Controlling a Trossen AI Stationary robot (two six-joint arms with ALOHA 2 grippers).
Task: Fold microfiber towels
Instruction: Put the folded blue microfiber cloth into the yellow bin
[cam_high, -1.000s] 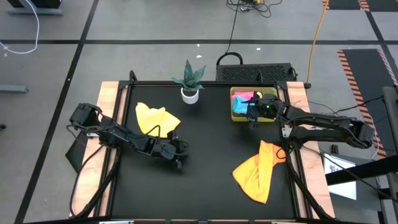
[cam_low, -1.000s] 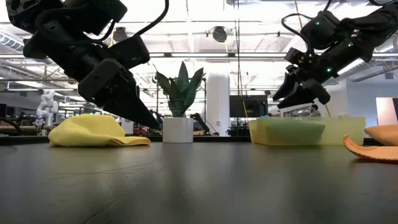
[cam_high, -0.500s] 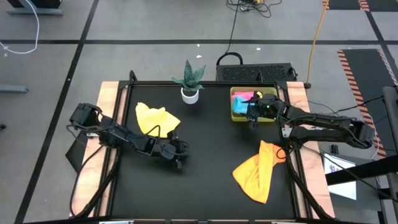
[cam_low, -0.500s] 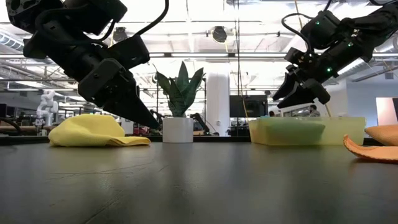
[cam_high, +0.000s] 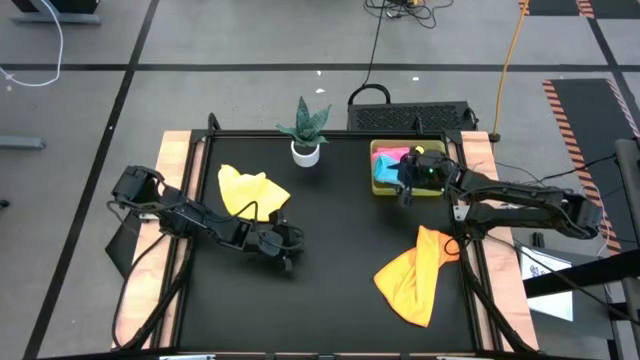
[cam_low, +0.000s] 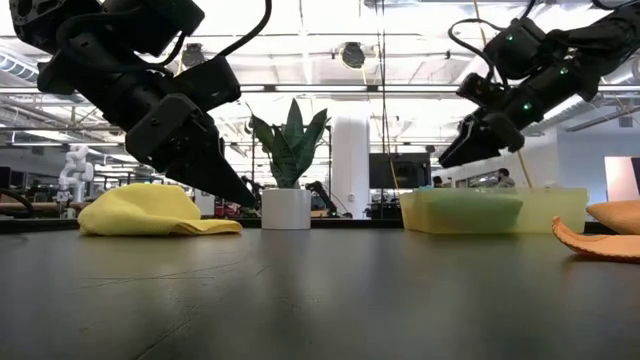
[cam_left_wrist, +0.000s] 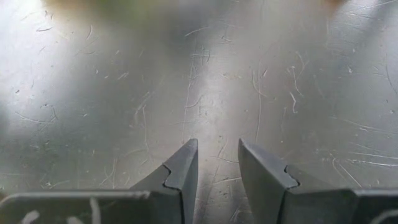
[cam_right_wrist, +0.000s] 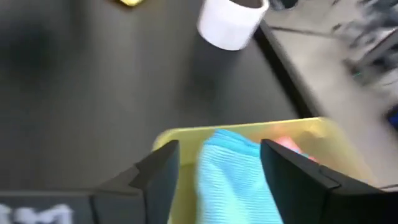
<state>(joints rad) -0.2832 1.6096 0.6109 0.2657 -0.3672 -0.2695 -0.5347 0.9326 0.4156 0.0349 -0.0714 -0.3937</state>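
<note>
A yellow towel (cam_high: 250, 190) lies bunched on the table at the far left and also shows in the low view (cam_low: 150, 210). An orange towel (cam_high: 412, 275) lies crumpled at the near right, one corner over the table's right edge. A light blue towel (cam_high: 385, 172) and a pink towel (cam_high: 392, 154) lie in the yellow-green tray (cam_high: 374, 150). My right gripper (cam_right_wrist: 221, 155) hovers open above the tray's near end, its fingers either side of the light blue towel (cam_right_wrist: 233, 174) without touching it. My left gripper (cam_high: 289, 265) hangs just above bare table near the middle, open by a narrow gap (cam_left_wrist: 217, 146).
A small potted plant in a white pot (cam_high: 305, 152) stands at the far edge, between the yellow towel and the tray. The dark table top between the two arms is bare (cam_high: 340, 230). Wooden rails run along the table's left and right sides.
My right gripper has turned and tipped a little above the tray and its fingertips have come up slightly. The towels have kept still.
</note>
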